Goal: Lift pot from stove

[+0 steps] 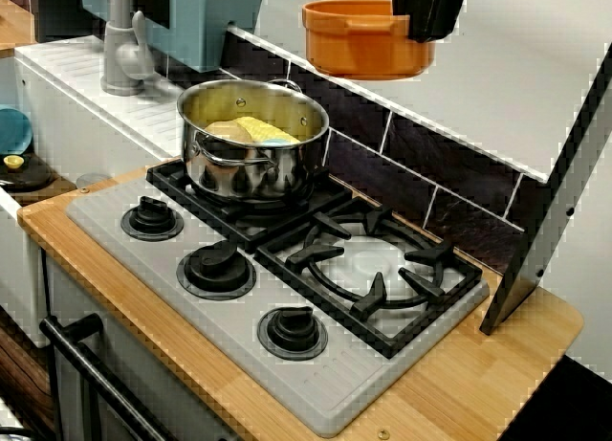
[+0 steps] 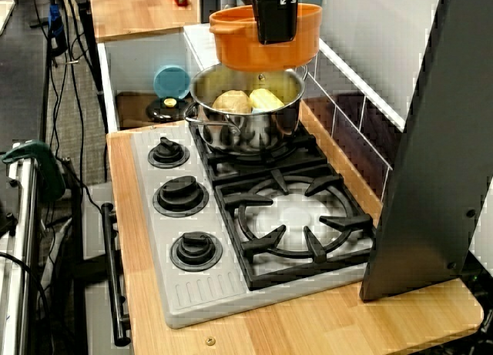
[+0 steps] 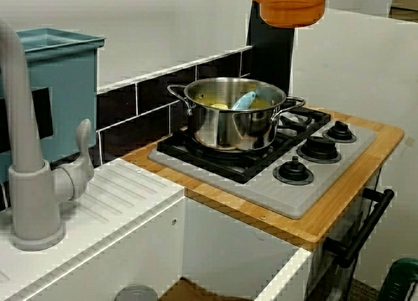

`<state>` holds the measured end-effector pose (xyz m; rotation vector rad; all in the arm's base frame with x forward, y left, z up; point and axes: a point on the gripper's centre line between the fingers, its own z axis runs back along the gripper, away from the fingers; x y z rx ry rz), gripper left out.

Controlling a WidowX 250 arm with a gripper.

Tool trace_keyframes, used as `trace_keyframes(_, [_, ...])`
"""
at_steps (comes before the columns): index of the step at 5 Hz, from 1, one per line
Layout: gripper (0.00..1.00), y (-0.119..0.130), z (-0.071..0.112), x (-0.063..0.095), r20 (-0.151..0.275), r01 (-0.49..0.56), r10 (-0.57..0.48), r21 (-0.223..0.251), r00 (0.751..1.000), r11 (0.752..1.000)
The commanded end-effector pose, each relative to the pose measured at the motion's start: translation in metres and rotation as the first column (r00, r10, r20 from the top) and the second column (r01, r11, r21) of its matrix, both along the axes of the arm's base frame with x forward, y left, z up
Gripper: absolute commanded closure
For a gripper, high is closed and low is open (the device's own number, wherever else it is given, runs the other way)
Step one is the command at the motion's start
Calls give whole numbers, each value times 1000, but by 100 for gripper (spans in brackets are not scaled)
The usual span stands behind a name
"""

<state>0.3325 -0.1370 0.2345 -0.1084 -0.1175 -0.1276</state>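
Right, my gripper [image 2: 275,38] is pinched on the rim of the orange pot [image 1: 361,41], holding it in the air well above the stove [image 1: 287,297], over the empty burner beside the steel pot [image 1: 253,140].

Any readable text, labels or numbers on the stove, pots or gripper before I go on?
None can be read.
gripper: a small white mark on its black body, too blurred to read.
stove, its knobs, orange pot and steel pot: no lettering visible.
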Motion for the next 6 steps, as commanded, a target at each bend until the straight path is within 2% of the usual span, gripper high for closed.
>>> trace_keyframes(1, [100, 4, 25, -4, 82, -5, 7, -27, 997, 1000])
trace_keyframes(6, [100, 6, 28, -3, 85, -9, 11, -29, 996, 1000])
